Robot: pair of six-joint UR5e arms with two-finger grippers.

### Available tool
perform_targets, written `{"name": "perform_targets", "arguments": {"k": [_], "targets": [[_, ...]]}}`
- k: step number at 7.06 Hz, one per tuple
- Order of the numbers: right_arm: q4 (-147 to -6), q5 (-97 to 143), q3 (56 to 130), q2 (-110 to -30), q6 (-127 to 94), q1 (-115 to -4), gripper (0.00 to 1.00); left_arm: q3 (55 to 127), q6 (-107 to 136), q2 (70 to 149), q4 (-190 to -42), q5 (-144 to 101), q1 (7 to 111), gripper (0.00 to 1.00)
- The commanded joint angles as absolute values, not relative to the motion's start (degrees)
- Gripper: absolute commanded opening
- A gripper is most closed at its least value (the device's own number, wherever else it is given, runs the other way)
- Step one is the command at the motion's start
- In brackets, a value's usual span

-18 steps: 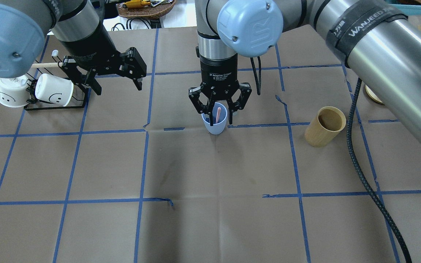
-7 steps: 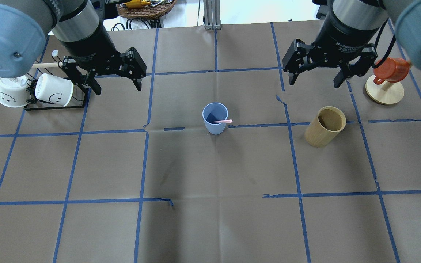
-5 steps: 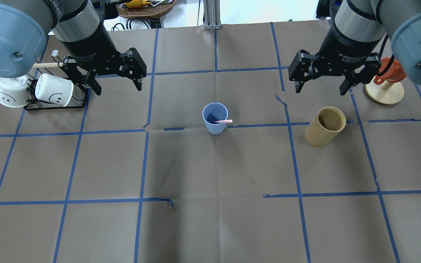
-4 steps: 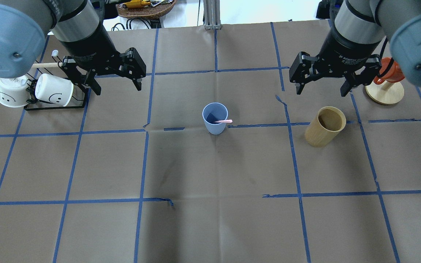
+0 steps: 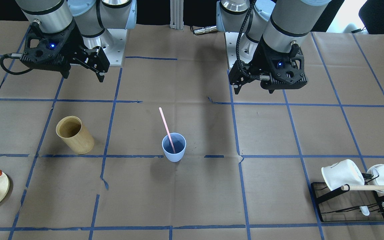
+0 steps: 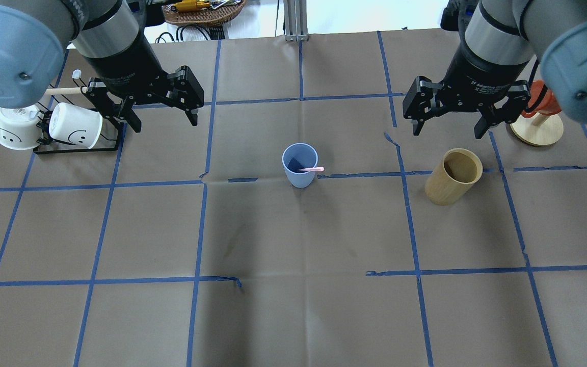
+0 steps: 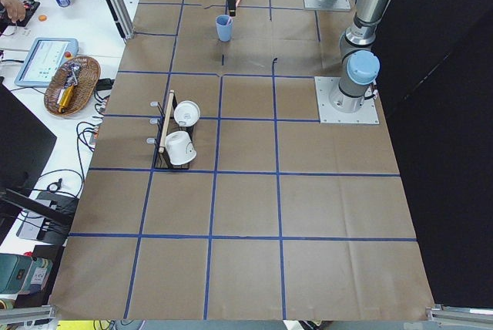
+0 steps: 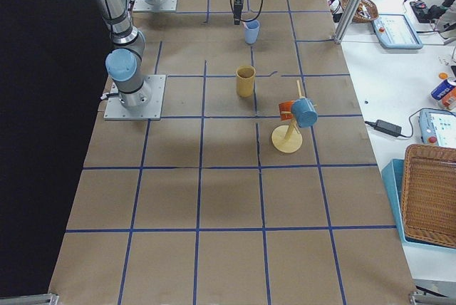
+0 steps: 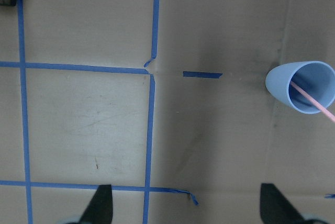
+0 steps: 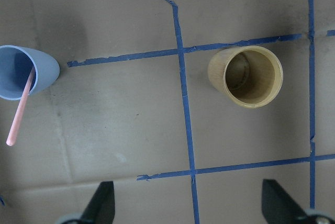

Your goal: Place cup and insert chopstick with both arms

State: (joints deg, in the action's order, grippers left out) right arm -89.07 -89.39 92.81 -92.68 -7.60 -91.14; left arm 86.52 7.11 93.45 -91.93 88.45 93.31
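The light-blue cup (image 6: 299, 164) stands upright at the table's middle; it also shows in the front view (image 5: 174, 147) and in both wrist views (image 9: 302, 86) (image 10: 23, 71). A pale-pink chopstick (image 5: 166, 127) stands in it and leans on the rim toward the robot; it shows too in the overhead view (image 6: 312, 169). My left gripper (image 6: 160, 116) is open and empty, raised at the far left beside the mug rack. My right gripper (image 6: 446, 126) is open and empty, raised at the far right above the tan cylinder.
A tan wooden cylinder (image 6: 452, 176) stands right of the cup. A black rack with two white mugs (image 6: 49, 127) and a wooden rod is at the far left. A round wooden stand with an orange cup (image 6: 537, 121) is at the far right.
My right gripper let go of the chopstick in the cup, rose and swung away to the far right. The chopstick tipped over to lean on the rim. The left arm has not moved.
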Motion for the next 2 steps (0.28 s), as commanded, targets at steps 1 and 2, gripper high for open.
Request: {"name": "perform_targets", "arguments": {"k": [1, 2], "targets": [[-88.6, -89.47, 92.81, -92.99, -7.65, -91.14, 1.0, 86.49, 7.12, 93.51, -91.93, 88.33, 93.34, 1.0], [-88.59, -89.47, 92.81, -92.99, -7.65, -91.14, 1.0, 86.48, 7.12, 93.6, -91.85, 88.33, 93.34, 1.0]]}}
